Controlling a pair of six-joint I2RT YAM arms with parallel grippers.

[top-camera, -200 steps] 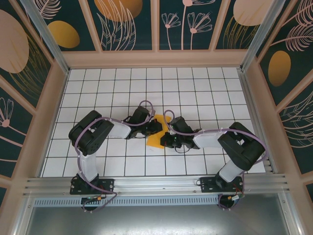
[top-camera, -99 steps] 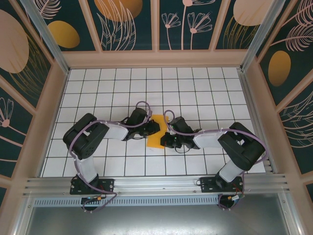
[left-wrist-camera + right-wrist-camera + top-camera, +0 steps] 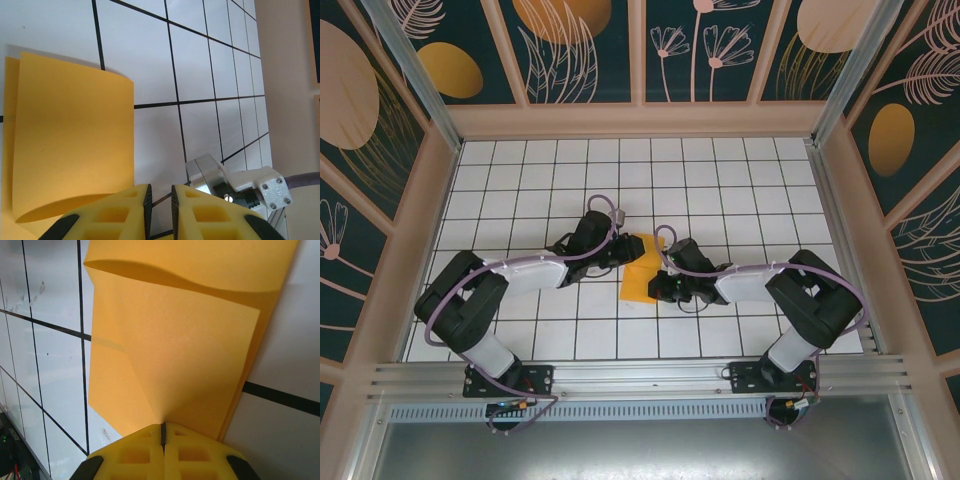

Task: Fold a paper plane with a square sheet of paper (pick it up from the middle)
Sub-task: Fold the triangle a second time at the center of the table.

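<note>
Right end effector (image 3: 163, 429): yellow fingers (image 3: 200, 452) pressed together with no gap at the seam, clamped on the near edge of the square sheet of paper (image 3: 185, 340).
Paper at that grip: the upper layer rises to a pinch at the seam, and a crease runs up from it.
Left end effector (image 3: 161, 192): fingers (image 3: 120, 212) a narrow slit apart with nothing between them; white tile shows through the slit.
Left contact: cannot tell how close the fingers are to the sheet (image 3: 70, 145), or whether the near finger touches it.
Beside the left fingers: a silver bracket (image 3: 240, 182) with screw heads.
Left wrist view adds: the sheet is doubled, its top flap curling up off the lower layer and shadowing it.
Right wrist view adds: a wavy far fold and stacked layer edges along one side.
Top view adds: left end effector (image 3: 625, 250) and right end effector (image 3: 658, 285) flank the sheet (image 3: 638, 280) from opposite sides, both partly over it.
Sheet position: mid-counter (image 3: 720, 180), on the white black-lined grid, folded double with its top flap curling up.
</note>
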